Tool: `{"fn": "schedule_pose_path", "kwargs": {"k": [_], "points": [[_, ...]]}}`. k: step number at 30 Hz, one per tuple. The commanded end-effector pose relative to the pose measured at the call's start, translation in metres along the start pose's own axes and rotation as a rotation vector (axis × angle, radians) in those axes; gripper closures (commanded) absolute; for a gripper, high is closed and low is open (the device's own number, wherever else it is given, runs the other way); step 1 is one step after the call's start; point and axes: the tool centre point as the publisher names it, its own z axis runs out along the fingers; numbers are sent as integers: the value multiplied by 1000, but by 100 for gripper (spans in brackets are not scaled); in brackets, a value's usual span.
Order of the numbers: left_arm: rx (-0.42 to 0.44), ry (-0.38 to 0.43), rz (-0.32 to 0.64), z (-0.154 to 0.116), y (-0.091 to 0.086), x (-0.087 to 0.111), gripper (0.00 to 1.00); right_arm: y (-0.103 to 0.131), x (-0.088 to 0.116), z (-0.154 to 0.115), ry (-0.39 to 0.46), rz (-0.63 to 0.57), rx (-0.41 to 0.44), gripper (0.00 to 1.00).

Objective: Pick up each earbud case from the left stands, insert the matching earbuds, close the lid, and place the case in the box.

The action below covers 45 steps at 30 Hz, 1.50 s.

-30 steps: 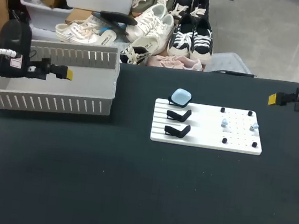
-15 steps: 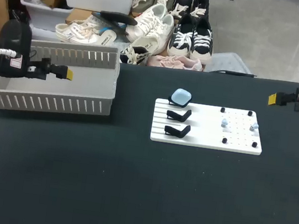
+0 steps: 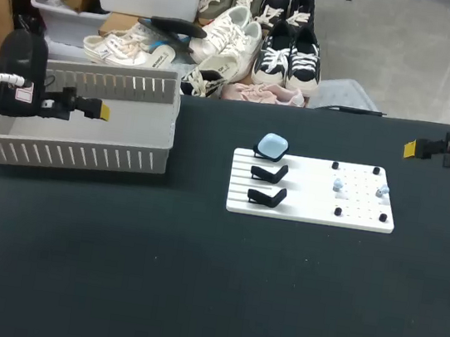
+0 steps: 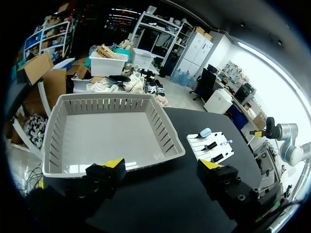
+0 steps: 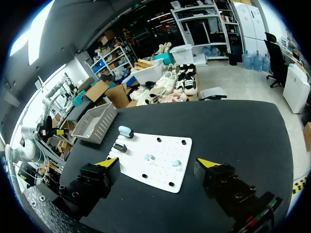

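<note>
The earbud case (image 3: 272, 147), pale blue with its lid shut, sits on the farthest of three black stands at the left end of a white board (image 3: 309, 199). In the head view the two nearer stands (image 3: 268, 185) are bare. Two pale earbuds (image 3: 337, 185) rest among black pegs on the board's right half. Well to the left, a slatted grey basket (image 3: 80, 127) stands on the dark tabletop. The left hand (image 3: 99, 109) hangs over the basket, and the right hand (image 3: 410, 148) is at the far right edge, well apart from the board.

From the left wrist view, the left hand (image 4: 163, 165) has its fingers spread wide with nothing between them. The basket (image 4: 165, 136) lies just ahead, and the case (image 4: 205, 131) and board (image 4: 226, 151) lie further off, beside the basket.

From the right wrist view, the right hand (image 5: 158, 162) is likewise spread wide and holds nothing. The board (image 5: 160, 170) lies ahead of it, with the earbuds (image 5: 148, 157) on the near part, the case (image 5: 125, 131) at its far end and the basket (image 5: 95, 122) beyond.
</note>
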Motion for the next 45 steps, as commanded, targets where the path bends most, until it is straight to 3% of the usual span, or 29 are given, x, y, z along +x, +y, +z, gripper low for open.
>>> {"fn": "schedule_pose_path", "kwargs": {"k": [1, 5, 11, 22, 31, 40, 45], "points": [[-4, 6, 0, 0, -1, -1, 0, -2, 0, 0, 1, -2, -6, 0], [-4, 6, 0, 0, -1, -1, 0, -2, 0, 0, 1, -2, -6, 0], [45, -33, 96, 8, -6, -6, 0, -2, 0, 0, 1, -2, -6, 0], [123, -35, 400, 20, -27, -27, 0, -2, 0, 0, 1, -2, -6, 0], [379, -109, 736, 37, -54, -44, 0, -2, 0, 0, 1, -2, -6, 0], [599, -128, 940, 53, -81, -54, 0, -2, 0, 0, 1, -2, -6, 0], [654, -92, 988, 71, -99, -60, 0, -2, 0, 0, 1, -2, -6, 0]]}}
